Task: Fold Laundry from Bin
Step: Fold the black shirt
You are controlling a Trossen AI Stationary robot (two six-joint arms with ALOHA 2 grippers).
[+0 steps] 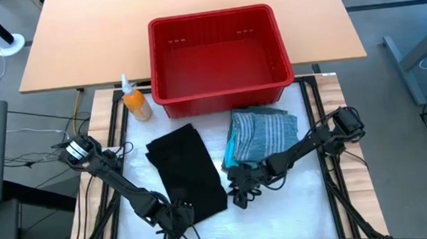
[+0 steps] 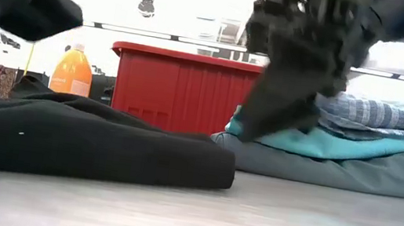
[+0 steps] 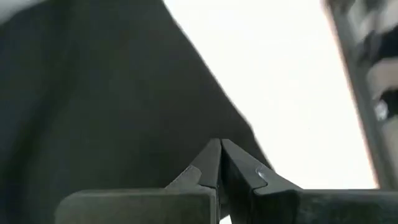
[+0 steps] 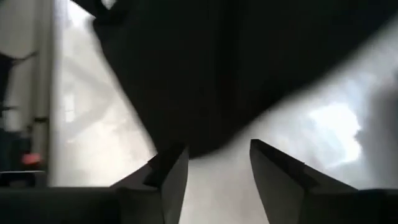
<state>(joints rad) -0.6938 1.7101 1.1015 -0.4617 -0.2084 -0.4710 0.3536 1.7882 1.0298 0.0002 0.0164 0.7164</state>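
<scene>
The black garment (image 1: 187,170) lies folded into a long strip on the worktop (image 1: 280,213), in front of the red bin (image 1: 220,55) and slightly toward its left-hand corner. It rests flat, with no part lifted. Its position beside the finished pile suggests it is the item in hand and is partway through folding rather than stacked.

Just beside it, in front of the bin's right half, sits a stack of three folded pieces: the blue-grey striped shirt (image 1: 267,134) on top, the turquoise garment (image 2: 317,141) beneath it, and the grey-green garment (image 2: 336,170) at the bottom. The stacking keeps finished work clear of the folding area. The bin appears empty, which I judge to mean the black piece is the last one.

The right end effector (image 1: 241,191) sits at the near right corner of the black garment, between it and the stack. Its fingers stand apart with nothing between them; the cloth edge lies just beyond the tips in the right wrist view. I judge this a release after setting a fold.

The left end effector (image 1: 177,226) is at the garment's near left corner. Its fingers (image 3: 219,163) are pressed together, and no cloth shows pinched between them.

An orange bottle (image 1: 135,102) stands by the bin's left front corner, apart from the laundry.
</scene>
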